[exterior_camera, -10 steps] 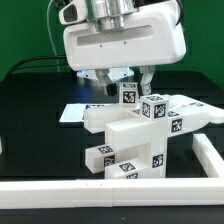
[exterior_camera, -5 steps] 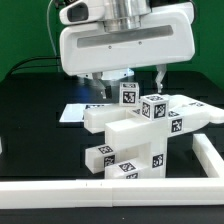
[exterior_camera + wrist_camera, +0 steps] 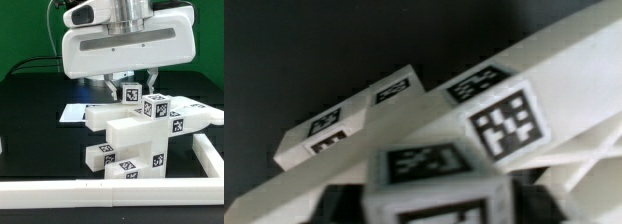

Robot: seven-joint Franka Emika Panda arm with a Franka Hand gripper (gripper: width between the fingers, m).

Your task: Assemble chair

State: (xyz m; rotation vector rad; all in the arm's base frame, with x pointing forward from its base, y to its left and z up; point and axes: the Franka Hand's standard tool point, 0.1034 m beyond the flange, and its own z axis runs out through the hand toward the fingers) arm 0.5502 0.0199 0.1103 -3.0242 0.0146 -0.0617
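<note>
Gripper [image 3: 130,84] over the chair [image 3: 135,135] stack's small top block [image 3: 129,94], jaws half-spread around it, grip unclear; probably grasping, next needs firm pinch

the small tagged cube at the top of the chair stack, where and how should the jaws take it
Grip the small tagged cube across its two upright side faces, coming straight down from above. It stands proud on top of the chair stack with open space at its sides, while the parts under it block any low approach. The fingers are already on either side of it, so just closing them should probably do.
</note>
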